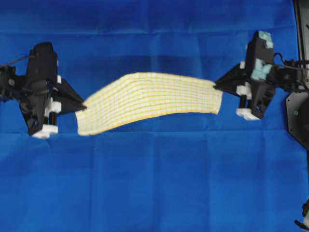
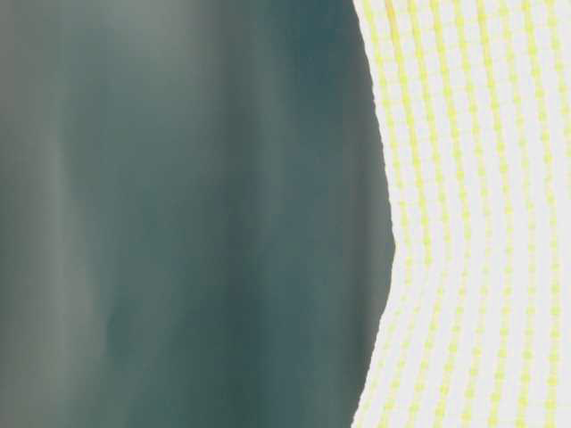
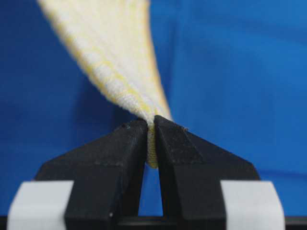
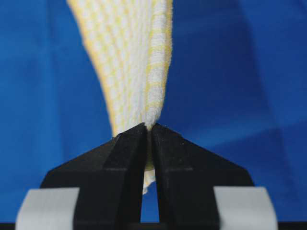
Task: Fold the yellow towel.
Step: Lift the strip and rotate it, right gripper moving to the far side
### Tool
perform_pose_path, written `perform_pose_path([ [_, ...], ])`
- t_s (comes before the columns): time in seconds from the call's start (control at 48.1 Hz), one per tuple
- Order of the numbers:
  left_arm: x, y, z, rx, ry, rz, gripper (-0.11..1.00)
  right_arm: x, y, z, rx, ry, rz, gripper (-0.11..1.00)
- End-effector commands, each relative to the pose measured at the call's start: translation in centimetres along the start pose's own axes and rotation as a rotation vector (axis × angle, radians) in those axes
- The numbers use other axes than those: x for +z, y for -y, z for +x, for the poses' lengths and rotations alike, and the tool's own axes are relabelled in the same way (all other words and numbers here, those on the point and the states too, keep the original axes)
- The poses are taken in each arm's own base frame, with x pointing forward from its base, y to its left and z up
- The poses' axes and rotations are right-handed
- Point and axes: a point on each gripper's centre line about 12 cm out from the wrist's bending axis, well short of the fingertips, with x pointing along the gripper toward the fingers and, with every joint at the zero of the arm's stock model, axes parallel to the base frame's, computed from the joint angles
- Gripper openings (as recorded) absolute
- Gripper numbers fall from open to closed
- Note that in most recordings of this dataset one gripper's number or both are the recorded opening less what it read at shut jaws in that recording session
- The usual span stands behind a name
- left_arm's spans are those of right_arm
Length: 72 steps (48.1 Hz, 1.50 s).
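A big blue sheet (image 1: 154, 183) is covering the table. The left pincer (image 1: 83, 105) and right pincer (image 1: 216, 86) are each pinching one end of the yellow towel (image 1: 149, 99), stretching it between them, probably so it folds neatly.

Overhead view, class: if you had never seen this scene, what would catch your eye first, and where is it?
First, the yellow towel, stretched across the middle of the view between two arms, sagging slightly over the blue sheet. Next, the left gripper pinching its left end and the right gripper pinching its right end; both wrist views show the jaws shut on the cloth's edge.
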Motion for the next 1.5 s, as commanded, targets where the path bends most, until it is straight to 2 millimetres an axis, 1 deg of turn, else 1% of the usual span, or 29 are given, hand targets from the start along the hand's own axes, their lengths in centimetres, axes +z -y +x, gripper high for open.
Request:
perform_pose_path([
  [0.0,0.7,1.8,0.2,-0.053,0.05,0.038,0.04,1.5,0.7,0.6,-0.022,0.035,0.009,0.04],
  [0.125,1.0,3.6,1.2,-0.107,0.098,0.071,0.04,2.6,2.4,1.7,-0.072,0.044,0.028,0.04],
  [0.27,1.7,5.4,3.0,-0.145,0.119,0.096,0.04,4.2,5.0,2.6,-0.138,0.074,0.07,0.04],
  [0.457,2.9,7.8,5.4,-0.182,0.104,0.126,0.04,6.0,7.7,3.1,-0.194,0.131,0.101,0.04],
  [0.623,4.4,10.1,7.2,-0.215,0.111,0.149,0.04,7.1,9.8,3.5,-0.239,0.155,0.133,0.04],
  [0.748,5.5,11.1,8.5,-0.224,0.12,0.154,0.04,7.9,11.0,3.9,-0.261,0.17,0.137,0.04],
  [0.976,8.6,12.8,11.1,-0.234,0.167,0.173,0.04,8.9,12.0,4.3,-0.278,0.195,0.114,0.04],
  [1.205,11.7,14.6,14.1,-0.234,0.233,0.286,0.04,9.1,12.4,4.3,-0.288,0.195,0.087,0.04],
  [1.35,13.1,14.9,15.2,-0.224,0.265,0.342,0.04,9.1,12.5,4.3,-0.291,0.195,0.086,0.04],
  [1.475,13.3,14.4,15.9,-0.212,0.266,0.345,0.04,9.1,12.5,4.2,-0.294,0.196,0.086,0.04],
])
